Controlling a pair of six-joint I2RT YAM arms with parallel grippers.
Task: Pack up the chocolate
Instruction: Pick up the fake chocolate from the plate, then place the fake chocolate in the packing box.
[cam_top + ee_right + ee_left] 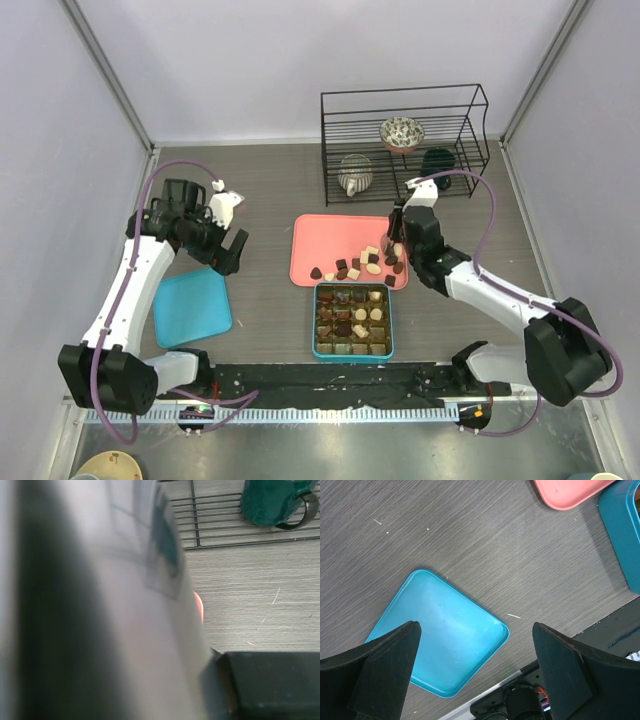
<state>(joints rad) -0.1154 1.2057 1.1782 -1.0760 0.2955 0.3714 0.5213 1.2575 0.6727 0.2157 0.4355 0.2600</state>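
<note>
Left gripper (475,626) held wide apart above a flat teal tray (445,630), right gripper (397,240) set at the pink tray (318,238), its closure not to be told, wrist view seemingly blocked, chocolate (362,265) scattered just beside it.

The left arm (130,290) arches up well left of the pink tray (320,235), its left gripper (232,255) pointing down with jaws wide apart, while the right arm (490,290) reaches to that tray's right edge, the right gripper (396,245) lowered there, its jaw gap unreadable.
</note>
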